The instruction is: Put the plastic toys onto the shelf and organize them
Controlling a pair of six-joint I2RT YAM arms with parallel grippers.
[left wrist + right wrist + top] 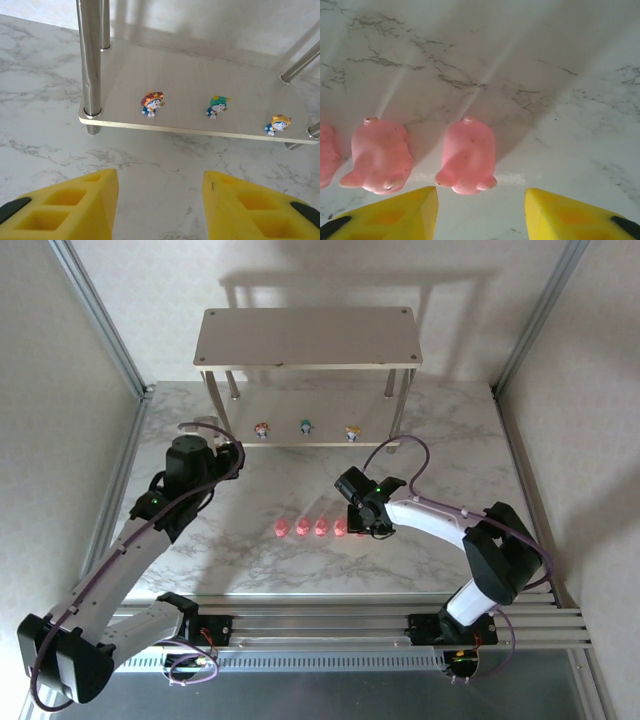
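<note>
Pink pigs (321, 527) stand in a row mid-table. The right gripper (480, 210), jaws apart and empty, is aligned on the end pig (468, 157) for pickup. Figurines (216, 106) line the front edge of the shelf's (200, 80) lower board, and the left gripper (160, 205) faces them, parted and empty.

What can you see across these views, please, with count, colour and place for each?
Two-tier metal shelf with beige-grey boards: one, silver legs, table's far side.
Small pale plastic figurines: three, topped dark red, teal and orange, in a row on the shelf's lower board.
Rounded pink plastic pig-like toys: at least four, pink, in a row mid-table.
White marble-patterned table: one, grey-veined, under everything.
Left tool: one, yellow fingers, open, empty, facing the shelf.
Right tool: one, yellow fingers, open, empty, above the pink row's right end.
</note>
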